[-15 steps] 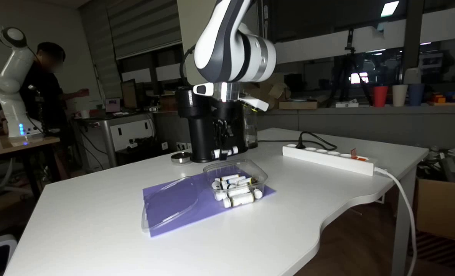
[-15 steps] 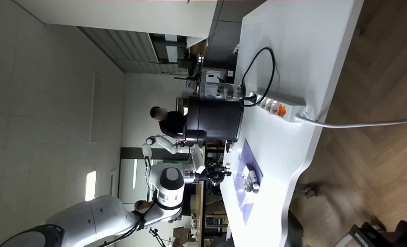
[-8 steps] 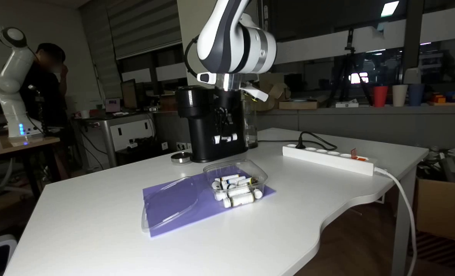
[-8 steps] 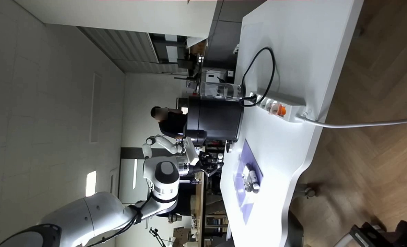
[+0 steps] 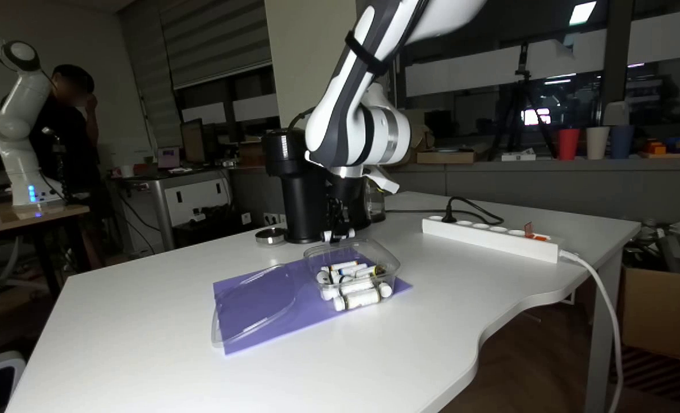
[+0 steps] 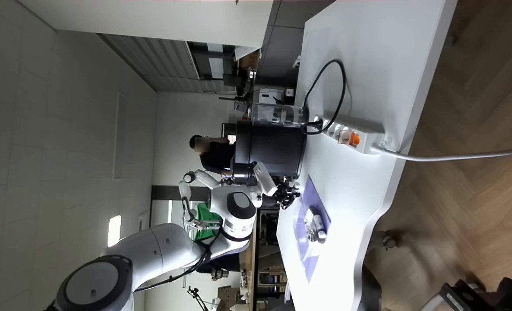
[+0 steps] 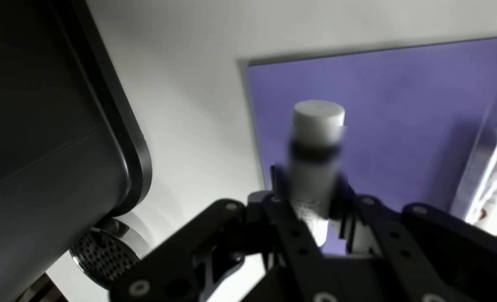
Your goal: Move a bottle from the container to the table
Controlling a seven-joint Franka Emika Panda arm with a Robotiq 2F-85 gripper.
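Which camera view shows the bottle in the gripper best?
The wrist view: the held bottle looks largest there, with its white cap and dark band visible, though partly blurred. Both exterior views show it only small and partly covered by the gripper.

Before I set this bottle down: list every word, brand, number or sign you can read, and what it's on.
No text can be read.
Held bottle: small print on its side in the wrist view, too blurred to read.
Black machine: pale marks on its upper part, perhaps lettering, too small to read.
Other bottles: any print is too small to read.
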